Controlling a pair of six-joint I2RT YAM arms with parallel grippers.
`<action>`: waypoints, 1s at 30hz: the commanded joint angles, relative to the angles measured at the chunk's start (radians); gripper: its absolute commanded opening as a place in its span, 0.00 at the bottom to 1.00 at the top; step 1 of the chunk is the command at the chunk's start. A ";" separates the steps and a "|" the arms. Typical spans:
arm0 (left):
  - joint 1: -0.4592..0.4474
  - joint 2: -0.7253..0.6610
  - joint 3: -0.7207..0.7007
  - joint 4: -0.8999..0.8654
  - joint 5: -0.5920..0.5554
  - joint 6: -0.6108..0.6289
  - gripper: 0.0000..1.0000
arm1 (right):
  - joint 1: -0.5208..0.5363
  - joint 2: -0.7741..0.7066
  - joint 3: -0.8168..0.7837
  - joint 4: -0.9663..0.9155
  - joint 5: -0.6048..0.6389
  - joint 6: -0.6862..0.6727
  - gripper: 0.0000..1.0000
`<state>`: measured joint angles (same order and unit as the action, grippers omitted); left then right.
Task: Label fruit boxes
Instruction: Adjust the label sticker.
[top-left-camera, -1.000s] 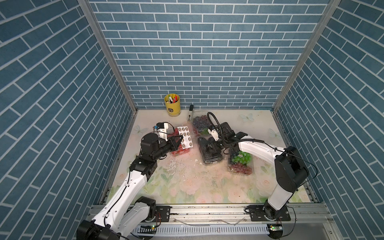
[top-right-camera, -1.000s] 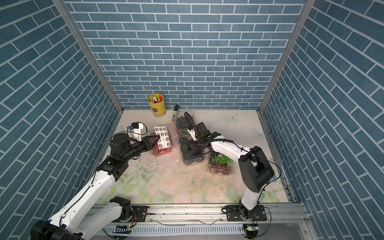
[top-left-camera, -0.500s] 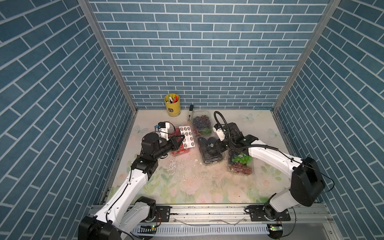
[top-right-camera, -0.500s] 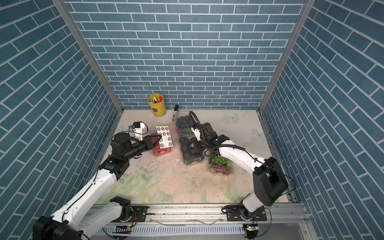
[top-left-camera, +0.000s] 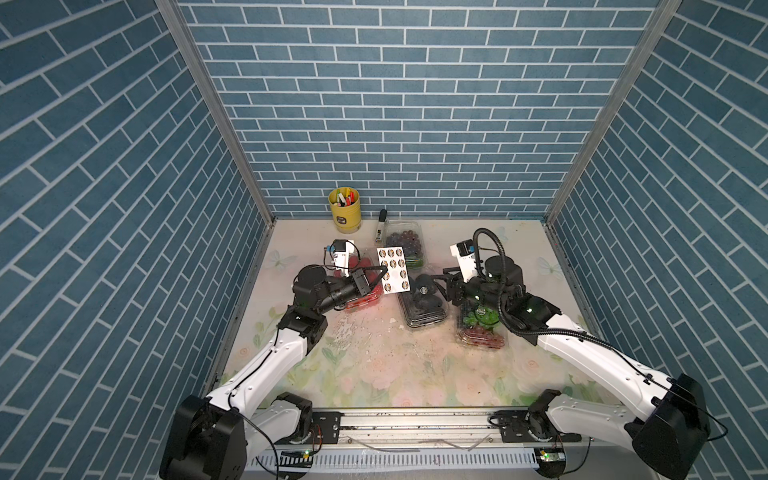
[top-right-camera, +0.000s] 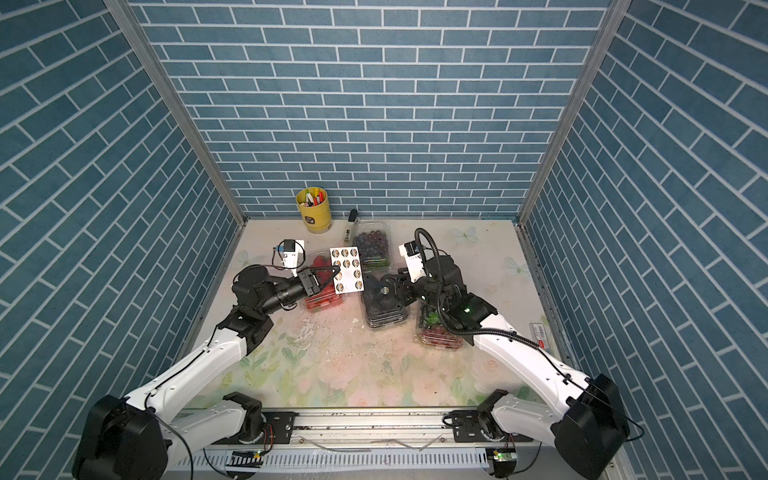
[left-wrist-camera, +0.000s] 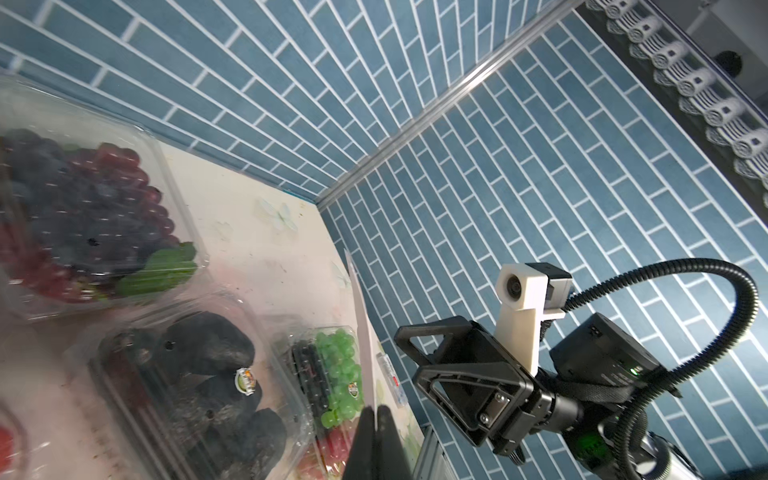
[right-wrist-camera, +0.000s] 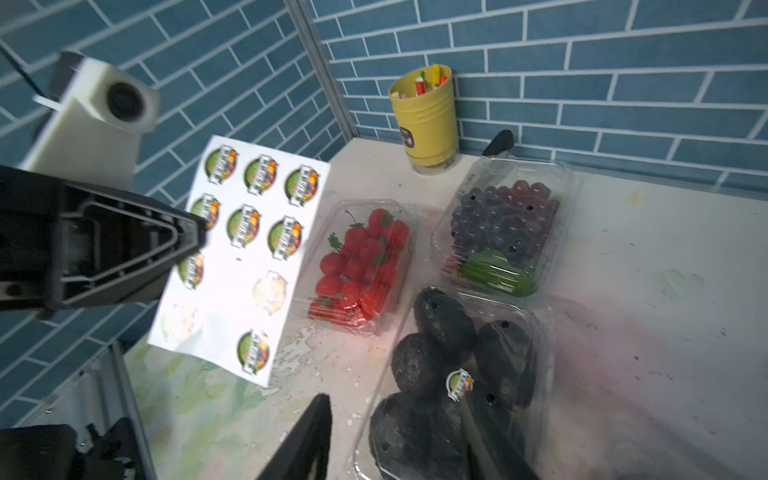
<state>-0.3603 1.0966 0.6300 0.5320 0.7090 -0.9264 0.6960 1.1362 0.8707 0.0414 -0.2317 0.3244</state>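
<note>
My left gripper (top-left-camera: 384, 276) is shut on the edge of a white sheet of round stickers (top-left-camera: 392, 270), held upright above the strawberry box (top-left-camera: 359, 303). In its wrist view the left gripper (left-wrist-camera: 376, 415) pinches the sheet (left-wrist-camera: 363, 332) edge-on. My right gripper (top-left-camera: 438, 284) hangs open and empty over the near end of the black fruit box (top-left-camera: 424, 309). The right gripper (right-wrist-camera: 399, 440) has its fingers apart, and a round sticker (right-wrist-camera: 459, 384) sits on that box's lid. The purple grape box (top-left-camera: 405, 245) lies behind. The mixed grape box (top-left-camera: 482, 332) lies under the right arm.
A yellow pen cup (top-left-camera: 345, 210) stands at the back wall with a black marker (top-left-camera: 380, 226) lying beside it. A small white tag (top-right-camera: 540, 332) lies near the right edge. Blue brick walls close in three sides.
The right gripper has opened and drawn slightly back from the black fruit box lid, and its arm has swung outward to the right. The left gripper still holds the sheet but has moved it to the right, toward the black fruit box.
</note>
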 joint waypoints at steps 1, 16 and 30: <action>-0.026 0.019 0.031 0.136 0.040 -0.031 0.00 | -0.008 -0.038 -0.028 0.177 -0.127 0.109 0.56; -0.112 0.045 0.064 0.222 0.099 -0.017 0.00 | -0.082 0.005 -0.006 0.361 -0.302 0.315 0.53; -0.123 0.051 0.065 0.232 0.115 -0.006 0.00 | -0.096 0.094 0.034 0.430 -0.448 0.407 0.36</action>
<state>-0.4774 1.1511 0.6689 0.7227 0.8059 -0.9497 0.6037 1.2175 0.8658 0.4103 -0.6167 0.6697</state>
